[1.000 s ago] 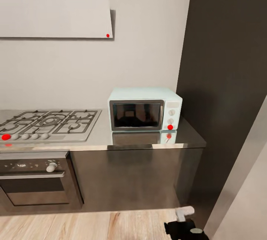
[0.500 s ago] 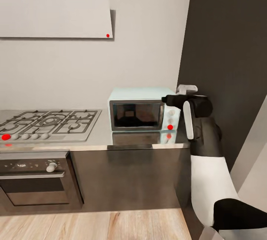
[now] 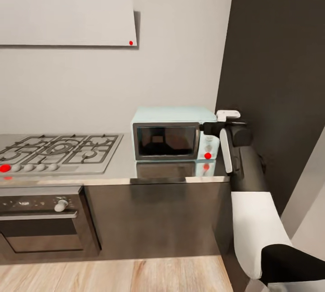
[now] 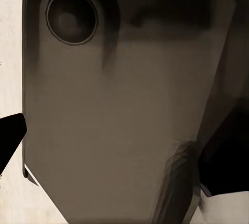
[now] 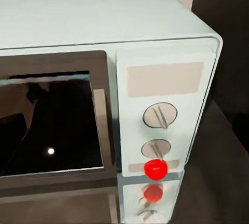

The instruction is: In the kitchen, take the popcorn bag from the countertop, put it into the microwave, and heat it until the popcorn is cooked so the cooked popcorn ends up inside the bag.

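The pale mint-blue microwave [image 3: 175,133] stands on the grey glossy countertop [image 3: 113,170], against the wall at its right end. Its dark glass door [image 5: 49,125] is closed. Two round knobs [image 5: 160,115] and a red dot light [image 5: 155,169] sit on the panel to the right of the door. My right gripper [image 3: 205,128] is raised level with the microwave's upper right front corner and points at the control panel. Its finger gap is hidden. In the left wrist view, my left gripper [image 4: 114,151] hangs open in front of my own dark base. The popcorn bag is out of view.
A gas hob [image 3: 58,147] lies in the countertop left of the microwave, with a built-in oven [image 3: 43,219] beneath it. A dark tall panel [image 3: 275,79] rises right beside the microwave. A white wall cabinet [image 3: 67,16] hangs above the hob. The floor is light wood [image 3: 113,276].
My right arm has risen from the picture's bottom edge to the microwave's control panel, then settled a little lower. The microwave has not moved.
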### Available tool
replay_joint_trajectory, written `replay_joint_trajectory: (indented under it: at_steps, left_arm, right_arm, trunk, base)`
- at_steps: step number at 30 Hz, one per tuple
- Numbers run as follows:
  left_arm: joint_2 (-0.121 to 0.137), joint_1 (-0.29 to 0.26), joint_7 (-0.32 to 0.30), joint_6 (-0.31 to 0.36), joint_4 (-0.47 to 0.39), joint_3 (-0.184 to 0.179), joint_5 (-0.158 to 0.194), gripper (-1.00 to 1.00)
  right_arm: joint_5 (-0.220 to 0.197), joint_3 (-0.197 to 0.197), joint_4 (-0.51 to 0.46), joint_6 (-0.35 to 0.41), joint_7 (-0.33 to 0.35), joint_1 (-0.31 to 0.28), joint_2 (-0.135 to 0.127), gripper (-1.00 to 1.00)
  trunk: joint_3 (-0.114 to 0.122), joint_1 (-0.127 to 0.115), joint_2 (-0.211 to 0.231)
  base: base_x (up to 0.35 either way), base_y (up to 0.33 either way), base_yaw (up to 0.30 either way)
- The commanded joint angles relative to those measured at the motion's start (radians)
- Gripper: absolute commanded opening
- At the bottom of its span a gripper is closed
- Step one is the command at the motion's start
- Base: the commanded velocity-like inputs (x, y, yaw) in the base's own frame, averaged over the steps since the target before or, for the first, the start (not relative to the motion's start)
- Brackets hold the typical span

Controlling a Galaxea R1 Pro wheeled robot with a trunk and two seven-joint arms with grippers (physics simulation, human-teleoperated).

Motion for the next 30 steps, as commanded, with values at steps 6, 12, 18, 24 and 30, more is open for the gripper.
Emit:
replay_joint_trajectory:
  at_steps: [6, 12, 18, 24, 30]
  left_arm:
    - [0.000, 0.000, 0.000, -0.001, -0.002, 0.004, 0.009, 1.00]
    - [0.000, 0.001, 0.000, -0.001, -0.002, 0.004, 0.009, 1.00]
    - [0.000, 0.001, 0.000, -0.001, -0.002, 0.004, 0.009, 1.00]
    - [0.000, 0.001, 0.000, -0.001, -0.002, 0.004, 0.009, 1.00]
    - [0.000, 0.001, 0.000, -0.001, -0.002, 0.004, 0.009, 1.00]
  right_arm:
    - [0.007, -0.001, 0.002, -0.038, 0.012, 0.063, -0.001, 1.00]
    - [0.004, -0.001, 0.003, -0.140, 0.016, 0.163, -0.003, 1.00]
    - [0.013, 0.013, 0.096, -0.231, 0.020, 0.198, -0.006, 1.00]
    - [0.079, 0.149, 0.102, -0.237, 0.003, 0.198, -0.003, 1.00]
    - [0.082, 0.099, 0.101, -0.237, 0.002, 0.198, -0.004, 1.00]
  trunk:
    - [-0.001, 0.000, -0.001]
    - [-0.001, 0.000, -0.001]
    - [-0.001, 0.000, -0.001]
    - [-0.001, 0.000, -0.001]
    - [-0.001, 0.000, -0.001]
  base:
    - [0.078, 0.000, 0.000]
    - [0.003, 0.000, 0.000]
    - [0.000, 0.000, 0.000]
    - [0.000, 0.000, 0.000]
    - [0.000, 0.000, 0.000]
